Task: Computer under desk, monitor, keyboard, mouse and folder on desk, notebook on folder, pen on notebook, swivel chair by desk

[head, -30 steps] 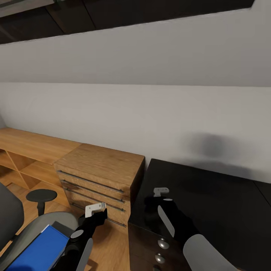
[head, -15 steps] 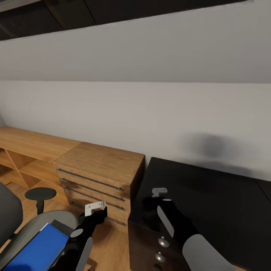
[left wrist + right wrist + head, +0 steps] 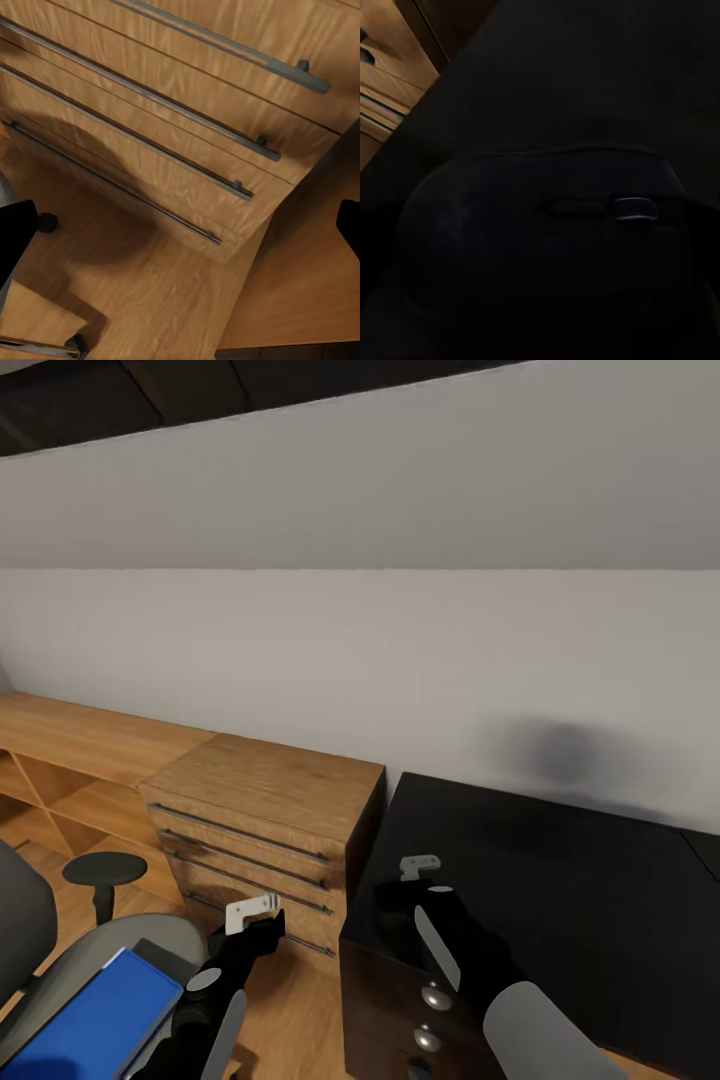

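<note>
**Mouse close under the right gripper, over the black desk**

The mouse point(image 3: 547, 247), dark grey with a scroll wheel on its back, sits very close before the right wrist camera, with the glossy black top of the desk point(image 3: 585, 67) beyond it. In the head view the right gripper point(image 3: 405, 890) is low over the near left corner of the desk point(image 3: 560, 880), just above the drawer unit with round silver knobs. The dark fingers merge with the dark top there, so I cannot tell whether they are spread or closed on the mouse, nor whether the mouse rests on the desk.

The left gripper point(image 3: 262, 922) hangs in front of the light-wood cabinet point(image 3: 265, 810), which stands beside the desk's left end. Its wrist view looks onto the cabinet's drawer fronts with long bar handles and the wooden floor point(image 3: 150, 285); the two black fingertips point(image 3: 15, 232) sit at opposite edges of that picture, wide apart and holding nothing.

At the lower left of the head view, the blue folder point(image 3: 90, 1030) lies flat on the grey seat of the swivel chair point(image 3: 30, 920), beside the left forearm. A white wall point(image 3: 360, 650) runs behind everything.
</note>
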### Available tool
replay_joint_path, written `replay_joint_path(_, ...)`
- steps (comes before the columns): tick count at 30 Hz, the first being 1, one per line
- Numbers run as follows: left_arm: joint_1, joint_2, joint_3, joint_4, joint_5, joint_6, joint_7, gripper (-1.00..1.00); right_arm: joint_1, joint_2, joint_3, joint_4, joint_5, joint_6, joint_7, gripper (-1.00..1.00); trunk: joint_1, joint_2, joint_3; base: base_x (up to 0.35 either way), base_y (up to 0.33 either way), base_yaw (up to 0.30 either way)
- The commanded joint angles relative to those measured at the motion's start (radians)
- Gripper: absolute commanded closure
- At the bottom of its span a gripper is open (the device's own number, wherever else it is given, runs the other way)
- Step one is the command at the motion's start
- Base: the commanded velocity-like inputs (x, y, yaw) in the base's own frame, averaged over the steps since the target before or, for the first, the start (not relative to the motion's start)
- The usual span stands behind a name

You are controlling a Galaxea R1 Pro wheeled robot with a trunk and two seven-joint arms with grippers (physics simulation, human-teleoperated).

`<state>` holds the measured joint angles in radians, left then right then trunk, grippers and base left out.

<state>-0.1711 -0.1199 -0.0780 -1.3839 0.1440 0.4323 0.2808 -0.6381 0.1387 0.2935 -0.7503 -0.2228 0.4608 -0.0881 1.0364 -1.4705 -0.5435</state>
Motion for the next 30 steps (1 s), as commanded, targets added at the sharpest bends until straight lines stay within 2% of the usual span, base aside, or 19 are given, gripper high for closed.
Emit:
replay_joint_path(1,-0.001,0.001,-0.002,-0.001,0.01,0.004,0.009,-1.0,0.0,-0.001,0.005,0.022,-0.021,0.002,-0.007,1.0,0.0,0.0,-0.001,0.0,0.0,0.0)
replay_joint_path(21,-0.001,0.003,-0.001,0.017,0.009,0.006,0.007,-1.0,0.0,-0.001,0.004,0.02,-0.021,0.0,-0.005,1.0,0.0,0.0,-0.001,-0.015,0.016,0.0)
replay_joint_path(27,-0.001,0.004,-0.001,0.017,0.009,0.006,0.007,-1.0,0.0,-0.002,0.004,0.02,-0.021,-0.001,0.003,1.0,-0.019,0.035,0.014,0.0,0.0,0.0)
replay_joint_path(28,-0.001,0.004,-0.001,0.017,0.009,0.006,0.007,-1.0,0.0,-0.002,0.004,0.02,-0.02,-0.001,0.003,-1.0,-0.019,0.035,0.014,0.0,0.0,0.0)
replay_joint_path(30,-0.001,0.003,-0.002,0.017,0.009,0.006,0.007,-1.0,0.0,-0.002,0.004,0.019,-0.02,-0.001,0.004,-1.0,-0.019,0.035,0.014,0.0,0.0,0.0)
